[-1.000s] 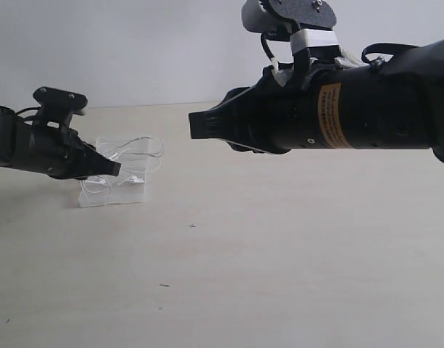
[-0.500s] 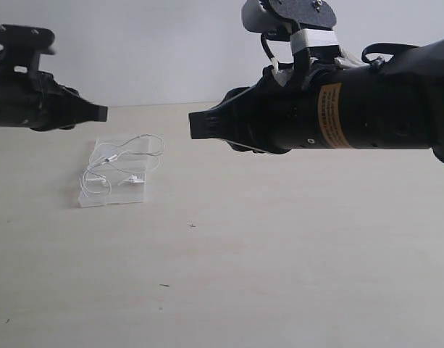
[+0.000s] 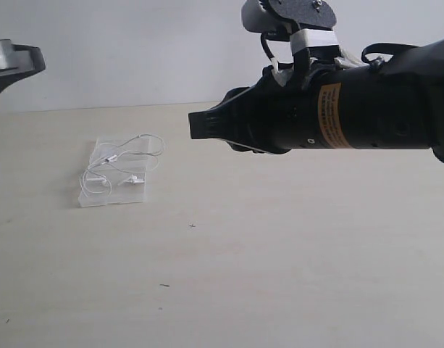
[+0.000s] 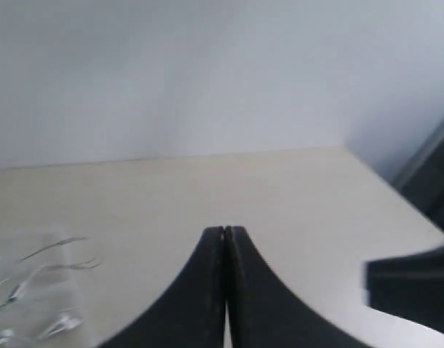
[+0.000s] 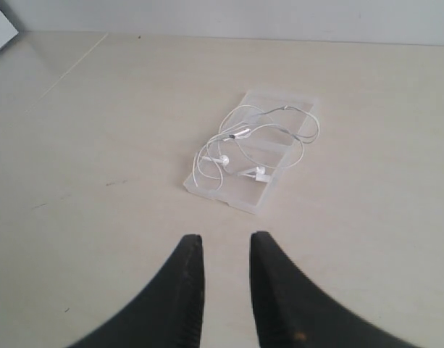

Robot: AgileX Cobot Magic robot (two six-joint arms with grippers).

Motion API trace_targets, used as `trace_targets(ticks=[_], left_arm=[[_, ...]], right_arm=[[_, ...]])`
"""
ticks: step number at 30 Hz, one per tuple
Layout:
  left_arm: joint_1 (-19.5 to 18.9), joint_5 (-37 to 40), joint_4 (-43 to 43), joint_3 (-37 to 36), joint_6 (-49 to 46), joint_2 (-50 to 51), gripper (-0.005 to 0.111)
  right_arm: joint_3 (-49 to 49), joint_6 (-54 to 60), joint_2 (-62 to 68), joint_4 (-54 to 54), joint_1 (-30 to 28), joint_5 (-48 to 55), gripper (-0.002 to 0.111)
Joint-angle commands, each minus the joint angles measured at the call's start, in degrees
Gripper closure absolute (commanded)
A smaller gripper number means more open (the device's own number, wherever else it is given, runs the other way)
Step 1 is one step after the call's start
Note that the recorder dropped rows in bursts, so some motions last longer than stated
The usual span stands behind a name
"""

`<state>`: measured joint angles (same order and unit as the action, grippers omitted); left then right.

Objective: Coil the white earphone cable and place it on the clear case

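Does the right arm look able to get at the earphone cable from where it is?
Probably yes: the right gripper is open and aimed at the white earphone cable lying on the clear case, with nothing visible standing between them.

The exterior camera sits low, looking across the counter (image 3: 279, 275) to its far edge, my right arm (image 3: 337, 116) close to the lens. My right wrist camera looks down past my right claw (image 5: 223, 243), my left level along my left claw (image 4: 224, 233); all three share the clear case (image 3: 109, 199).
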<state>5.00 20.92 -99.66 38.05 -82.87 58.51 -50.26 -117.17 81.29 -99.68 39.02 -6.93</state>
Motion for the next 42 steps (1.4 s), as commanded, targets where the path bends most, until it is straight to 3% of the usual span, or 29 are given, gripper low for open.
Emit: trace_targets(ticks=[1,14,18,29,31,36,42], left_arm=[[0.33,10.19,-0.29,-5.63,1.24,-12.8,0.107],[0.33,32.18,2.83,-20.6,4.45,-35.09,0.107],[0.33,34.09,9.26,-21.17,4.45,-37.18,0.107],[0.33,36.8,11.34,-21.17,4.34,-37.39,0.107],[0.23,33.02,11.66,-21.17,1.86,-37.39,0.107],[0.33,11.06,12.12,-23.88,2.04,-38.89,0.107],[0.33,-2.27,11.99,-31.52,2.04,-50.18,0.107]], right_arm=[[0.28,0.16,0.14,-0.27,-0.34,0.37,0.085],[0.28,0.16,0.14,-0.27,-0.34,0.37,0.085],[0.28,0.16,0.14,-0.27,-0.34,0.37,0.085],[0.28,0.16,0.14,-0.27,-0.34,0.37,0.085],[0.28,0.16,0.14,-0.27,-0.34,0.37,0.085],[0.28,0.16,0.14,-0.27,-0.34,0.37,0.085],[0.28,0.19,0.14,-0.27,-0.34,0.37,0.085]])
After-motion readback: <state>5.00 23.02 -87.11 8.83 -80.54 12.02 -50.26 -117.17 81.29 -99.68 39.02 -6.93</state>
